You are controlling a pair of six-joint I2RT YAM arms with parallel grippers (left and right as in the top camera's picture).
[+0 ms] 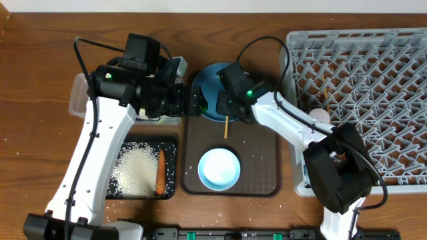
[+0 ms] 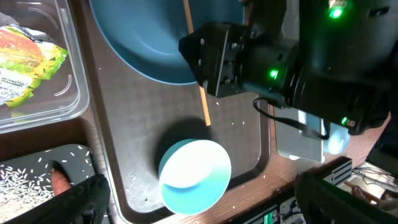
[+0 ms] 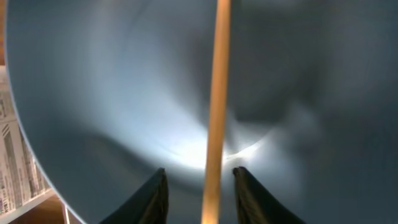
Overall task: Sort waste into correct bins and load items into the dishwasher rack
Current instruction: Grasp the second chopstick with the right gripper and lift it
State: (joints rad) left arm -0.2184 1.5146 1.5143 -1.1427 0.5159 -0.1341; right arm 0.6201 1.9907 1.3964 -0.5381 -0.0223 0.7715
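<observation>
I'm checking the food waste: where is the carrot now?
In the overhead view the carrot lies in the black tray beside the rice, just left of the brown serving tray.

Robot lab bench staged as a dish-clearing station. Wood-grain counter [image 1: 40, 60] fills the scene. Left arm [image 1: 100, 147] and right arm [image 1: 293, 127], white and black, stand at the near edge, with loose black cables and green status lights. Kitchen props: big grey dishwasher rack [image 1: 373, 80] on the right, brown serving tray [image 1: 260, 167] in the centre, clear tub [image 1: 79, 100] and black tray [image 1: 172, 150] on the left.
</observation>
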